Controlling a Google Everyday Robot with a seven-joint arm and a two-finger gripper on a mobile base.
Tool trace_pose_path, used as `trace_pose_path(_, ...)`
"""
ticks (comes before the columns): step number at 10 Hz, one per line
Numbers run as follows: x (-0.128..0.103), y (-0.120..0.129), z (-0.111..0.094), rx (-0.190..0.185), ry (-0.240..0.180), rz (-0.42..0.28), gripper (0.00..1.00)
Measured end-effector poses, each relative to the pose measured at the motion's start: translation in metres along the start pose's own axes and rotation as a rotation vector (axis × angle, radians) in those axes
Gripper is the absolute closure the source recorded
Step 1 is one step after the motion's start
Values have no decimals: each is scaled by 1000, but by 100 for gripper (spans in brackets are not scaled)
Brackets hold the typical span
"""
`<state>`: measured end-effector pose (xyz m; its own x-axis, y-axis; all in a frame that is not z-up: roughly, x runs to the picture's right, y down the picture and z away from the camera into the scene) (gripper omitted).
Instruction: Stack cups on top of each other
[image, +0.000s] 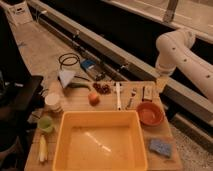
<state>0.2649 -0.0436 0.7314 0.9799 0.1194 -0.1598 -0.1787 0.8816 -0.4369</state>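
Separately, white cup (52, 101), green cup (45, 123) beside yellow tub (100, 114) — end effector (161, 83) far right.

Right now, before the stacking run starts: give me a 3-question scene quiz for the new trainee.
1. True or false: the pale green cup is already nested in the white cup.
2. Where do both cups stand relative to the yellow tub? A) at the picture's left of it B) at the picture's right of it C) inside it
3. Where is the gripper?

Key
1. False: the cups stand apart, side by side.
2. A
3. By the far right corner of the table, beyond the orange-red bowl, far from both cups.
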Motion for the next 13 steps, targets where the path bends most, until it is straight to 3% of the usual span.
trace_pose_path(4,-103,24,-22,19,-72,-208,20)
trace_pose_path(6,-136,40,-34,22,-107,-283,20)
trace_pose_path(13,-135,41,-34,23,-107,-285,20)
